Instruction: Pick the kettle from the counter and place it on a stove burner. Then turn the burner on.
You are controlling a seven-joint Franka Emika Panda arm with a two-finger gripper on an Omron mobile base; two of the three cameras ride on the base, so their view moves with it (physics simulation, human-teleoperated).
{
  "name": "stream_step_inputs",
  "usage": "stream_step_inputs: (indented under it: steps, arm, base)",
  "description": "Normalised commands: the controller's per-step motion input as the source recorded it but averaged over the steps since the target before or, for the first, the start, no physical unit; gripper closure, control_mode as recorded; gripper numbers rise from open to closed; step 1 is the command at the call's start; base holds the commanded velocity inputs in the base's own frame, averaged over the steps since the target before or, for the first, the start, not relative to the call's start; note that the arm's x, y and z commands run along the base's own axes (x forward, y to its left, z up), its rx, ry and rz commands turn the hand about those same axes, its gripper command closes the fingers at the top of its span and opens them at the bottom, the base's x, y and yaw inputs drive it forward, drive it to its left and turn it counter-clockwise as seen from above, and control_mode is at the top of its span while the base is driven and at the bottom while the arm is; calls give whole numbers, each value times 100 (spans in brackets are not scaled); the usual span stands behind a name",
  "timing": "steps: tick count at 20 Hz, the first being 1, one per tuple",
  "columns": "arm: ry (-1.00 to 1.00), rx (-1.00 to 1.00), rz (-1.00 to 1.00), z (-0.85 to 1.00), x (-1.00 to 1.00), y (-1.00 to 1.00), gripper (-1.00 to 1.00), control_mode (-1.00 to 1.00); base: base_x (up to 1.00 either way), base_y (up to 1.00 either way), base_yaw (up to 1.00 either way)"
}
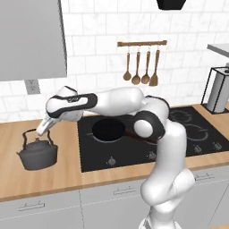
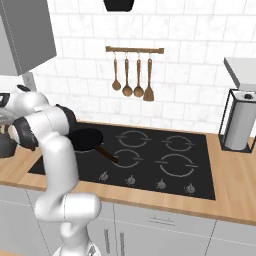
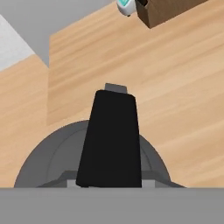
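The kettle (image 1: pixel 38 154), near the counter's (image 1: pixel 53 179) left end, looks rigid, heavy; best gripped at its sleeved handle (image 3: pixel 111 138). Whether the gripper (image 1: pixel 43 129) is open or closed cannot be told.

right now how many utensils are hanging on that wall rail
4. They hang side by side from the wooden rail on the tiled wall behind the cooktop: three spoons, then a spatula at the right end. None looks hidden.

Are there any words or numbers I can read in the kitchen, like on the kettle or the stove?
None can be read.
The kettle is plain dark grey.
The black cooktop has only pale rings.
Tiny marks by its knobs are too small to read.
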Motion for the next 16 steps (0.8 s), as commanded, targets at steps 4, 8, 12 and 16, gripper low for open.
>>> stream_step_inputs:
  steps: [4,8,12,16]
  arm:
    - [-16,0,-9,-11,-81,-33,100,-100]
    - [-25,0,-4,0,-74,-53,100,-100]
    - [-21,0,-4,36,-68,-43,100,-100]
    - [-29,0,0,90,-56,-21,100,-100]
  base:
    - [0,0,0]
    - [0,0,0]
    - [0,0,0]
    - [0,0,0]
